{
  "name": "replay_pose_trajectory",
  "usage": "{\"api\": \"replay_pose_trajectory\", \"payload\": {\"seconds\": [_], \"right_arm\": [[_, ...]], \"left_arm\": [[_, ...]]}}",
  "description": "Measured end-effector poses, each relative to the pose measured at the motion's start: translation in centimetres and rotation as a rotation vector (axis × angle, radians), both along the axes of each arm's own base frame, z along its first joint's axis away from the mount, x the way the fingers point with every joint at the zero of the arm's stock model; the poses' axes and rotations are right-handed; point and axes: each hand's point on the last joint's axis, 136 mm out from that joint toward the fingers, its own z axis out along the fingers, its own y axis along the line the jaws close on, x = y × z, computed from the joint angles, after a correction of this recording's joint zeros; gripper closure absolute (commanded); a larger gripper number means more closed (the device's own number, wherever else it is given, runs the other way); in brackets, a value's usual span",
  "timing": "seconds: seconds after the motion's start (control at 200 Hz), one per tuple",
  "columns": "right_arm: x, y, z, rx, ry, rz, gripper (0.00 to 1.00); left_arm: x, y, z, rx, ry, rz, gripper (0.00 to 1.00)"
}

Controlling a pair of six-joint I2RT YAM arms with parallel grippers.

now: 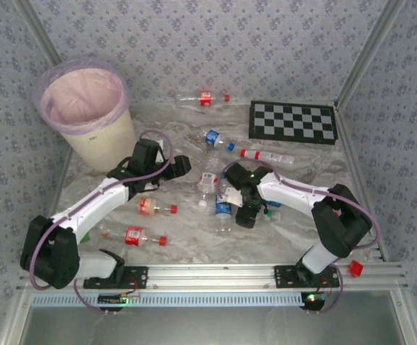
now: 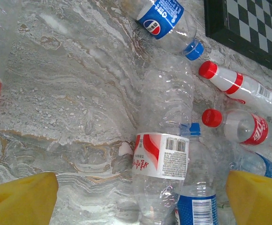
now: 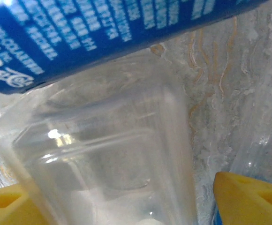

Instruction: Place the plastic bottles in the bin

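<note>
Over the marbled worktop point(image 1: 194, 248), the left tool point(image 1: 179, 168) reaches forward, fingers apart. The right tool point(image 1: 245, 214), arm folded inward, straddles a clear bottle point(image 1: 223, 210), fingers apart.

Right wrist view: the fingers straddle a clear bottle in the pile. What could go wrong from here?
The clear bottle between the right fingers is overlapped by a blue-labelled bottle; closing might drag both or squeeze the smooth one out. The left fingers hang open over neighbouring bottles; the two sets could collide.
</note>
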Motion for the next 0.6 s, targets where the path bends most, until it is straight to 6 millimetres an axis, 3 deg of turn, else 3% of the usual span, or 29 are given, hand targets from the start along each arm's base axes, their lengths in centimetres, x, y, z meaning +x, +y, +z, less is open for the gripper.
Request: {"api": "replay_pose_trajectory", "payload": {"seconds": [0.065, 0.235, 0.29, 0.4, 0.435, 0.6], "right_arm": [[0.0, 0.0, 0.2, 0.009, -0.003, -0.018, 0.37], [0.0, -0.3, 2.4, 0.046, -0.039, -0.058, 0.40], [-0.1, -0.5, 3.5, 0.054, -0.052, -0.078, 0.48], [0.8, -0.4, 7.0, 0.132, -0.110, -0.152, 0.49], [1.4, -0.5, 8.2, 0.174, -0.133, -0.195, 0.54], [5.7, -1.8, 14.3, 0.518, -0.192, -0.557, 0.63]], "left_arm": [[-0.1, 0.1, 0.0, -0.003, 0.000, 0.004, 0.08], [-0.2, 0.2, 0.0, -0.013, 0.002, 0.013, 0.08], [-0.1, 0.2, 0.1, -0.018, -0.002, 0.015, 0.08], [0.1, -0.2, 0.7, -0.044, -0.018, 0.004, 0.07], [0.1, -0.5, 0.9, -0.060, -0.025, -0.004, 0.07], [0.2, -3.1, 3.7, -0.182, -0.099, -0.113, 0.06]]}}
